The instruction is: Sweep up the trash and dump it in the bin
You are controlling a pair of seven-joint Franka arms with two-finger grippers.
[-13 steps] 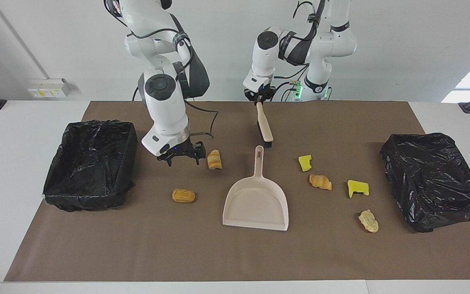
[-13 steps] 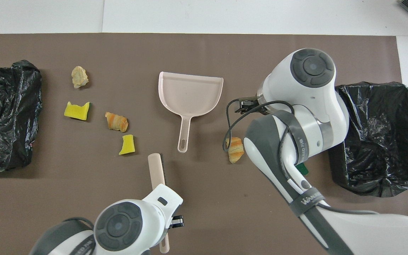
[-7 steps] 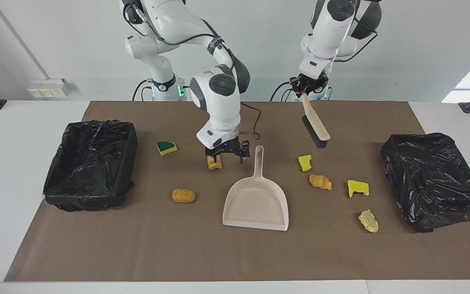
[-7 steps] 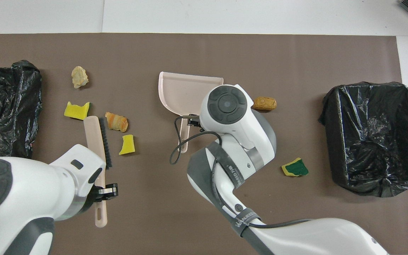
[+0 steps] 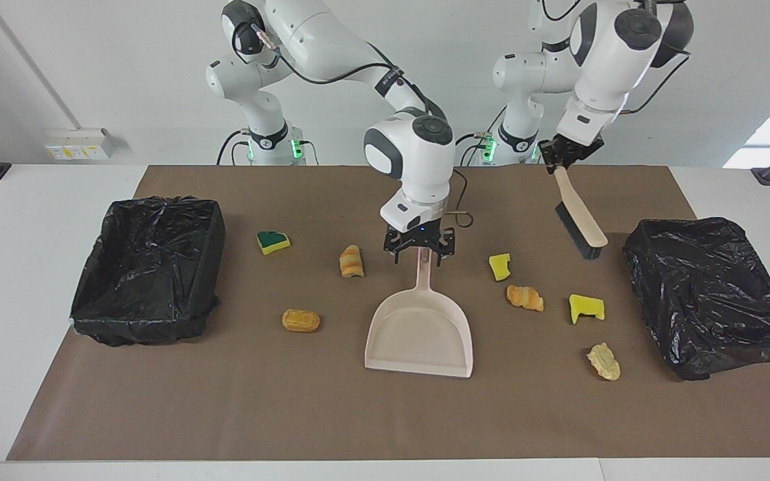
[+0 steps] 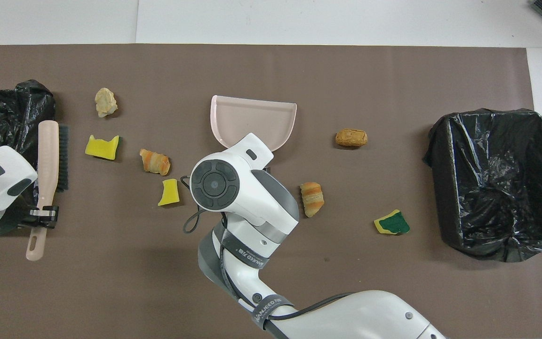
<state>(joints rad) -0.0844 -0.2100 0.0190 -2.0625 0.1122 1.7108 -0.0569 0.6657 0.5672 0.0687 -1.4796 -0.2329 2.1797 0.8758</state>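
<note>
While the left gripper (image 5: 567, 157) pinches the handle of a brush (image 5: 581, 222) and holds it tilted, bristle end down, over the mat (image 5: 224, 414) beside the crumpled black bag (image 5: 706, 294) at the left arm's end, the right gripper (image 5: 420, 250) is spread open at the dustpan (image 5: 420, 334) handle tip, mid-mat; contact with the handle can't be judged.

Trash, all on the mat:
- yellow sponge chunk (image 5: 500, 266), striped bread lump (image 5: 525, 298), second yellow chunk (image 5: 586, 308), pale lump (image 5: 603, 361) lie between dustpan and crumpled bag.
- toward the right arm's end: croissant lump (image 5: 351, 261), green-topped sponge (image 5: 272, 241), brown roll (image 5: 301, 321), then the lined bin (image 5: 148, 267).
</note>
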